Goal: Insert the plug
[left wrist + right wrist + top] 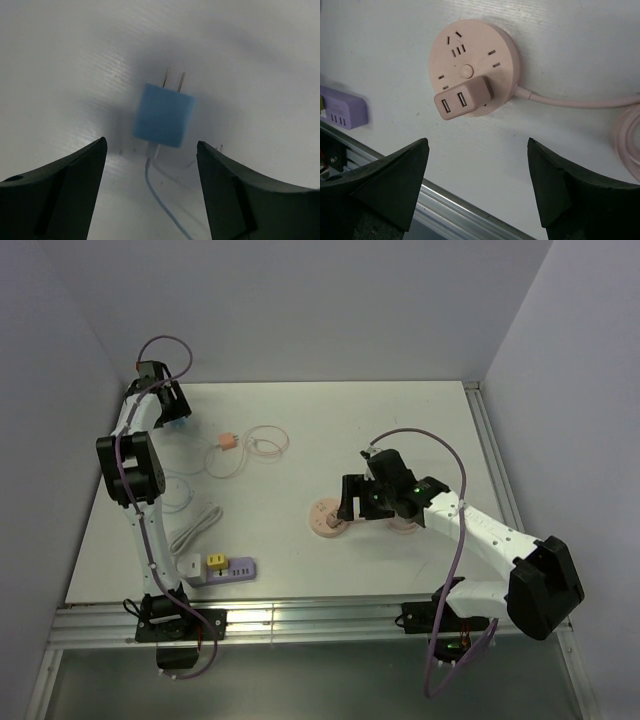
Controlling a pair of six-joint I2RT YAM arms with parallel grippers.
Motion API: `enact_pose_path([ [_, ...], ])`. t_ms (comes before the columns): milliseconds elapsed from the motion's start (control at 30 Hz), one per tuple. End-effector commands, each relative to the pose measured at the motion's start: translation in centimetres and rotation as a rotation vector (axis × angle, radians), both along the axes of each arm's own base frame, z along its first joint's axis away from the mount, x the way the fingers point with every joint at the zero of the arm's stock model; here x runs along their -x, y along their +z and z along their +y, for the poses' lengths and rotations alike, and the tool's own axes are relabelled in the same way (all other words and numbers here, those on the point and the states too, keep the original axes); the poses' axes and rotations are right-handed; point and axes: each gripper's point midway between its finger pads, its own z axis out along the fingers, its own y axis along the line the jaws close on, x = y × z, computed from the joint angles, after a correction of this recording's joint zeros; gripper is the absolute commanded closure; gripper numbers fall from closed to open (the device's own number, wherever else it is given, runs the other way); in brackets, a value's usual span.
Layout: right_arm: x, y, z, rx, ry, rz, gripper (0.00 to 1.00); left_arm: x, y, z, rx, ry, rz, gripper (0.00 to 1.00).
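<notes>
Left wrist — blue plug (pixel 164 116), prongs (pixel 182 81) up-frame

surface: white table (pixel 400 420) | on it: blue plug (pixel 164 115), pink round socket (pixel 327 518), purple power strip (pixel 230 567), coiled cables (pixel 265 442)

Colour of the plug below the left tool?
The plug is light blue, with a light blue cable. It shows best in the left wrist view.

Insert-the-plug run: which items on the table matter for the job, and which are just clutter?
Likely in play:
- blue plug, lying between the open left fingers
- round pink socket hub, below the open right fingers

Lying about:
- purple power strip
- small pink plug with its thin coiled cable
- pink USB adapter, already seated in the hub
</notes>
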Motion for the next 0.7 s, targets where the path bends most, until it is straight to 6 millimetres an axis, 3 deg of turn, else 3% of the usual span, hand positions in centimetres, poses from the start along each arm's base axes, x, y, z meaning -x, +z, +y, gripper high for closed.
enact_pose_path([
  [0, -0.7, -0.2, -0.1, -0.018, 0.004, -0.014, 0.14, -3.0, 2.1, 0.3, -0.086, -0.139, -0.113, 0.21],
  [67, -0.8, -0.2, -0.2, -0.023, -0.001, -0.019, 0.14, -3.1, 2.1, 1.7, -0.142, -0.089, -0.098, 0.19],
  [100, -0.8, -0.1, -0.3, -0.027, -0.003, -0.022, 0.14, -3.0, 0.6, 2.1, -0.150, -0.083, -0.067, 0.19],
  [400, -1.2, -0.6, -0.7, -0.027, -0.018, -0.007, 0.14, -4.2, -1.7, 1.2, -0.110, -0.133, -0.071, 0.26],
  [500, -1.4, -0.4, -0.8, -0.029, -0.026, -0.012, 0.14, -4.2, -1.8, 1.4, -0.112, -0.120, -0.066, 0.42],
  [533, -1.5, -0.4, -0.9, -0.022, -0.034, -0.016, 0.14, -4.3, -1.6, 1.4, -0.109, -0.118, -0.073, 0.56],
  [567, -1.6, -0.3, -1.0, -0.019, -0.038, -0.019, 0.14, -4.4, -1.5, 1.3, -0.106, -0.115, -0.079, 0.62],
  [633, -1.9, 0.0, -1.1, -0.017, -0.050, -0.025, 0.15, -4.7, -0.4, 1.0, -0.082, -0.105, -0.101, 0.79],
  [667, -2.0, 0.1, -1.2, -0.015, -0.054, -0.025, 0.15, -5.1, 1.3, 0.6, -0.065, -0.112, -0.137, 0.84],
])
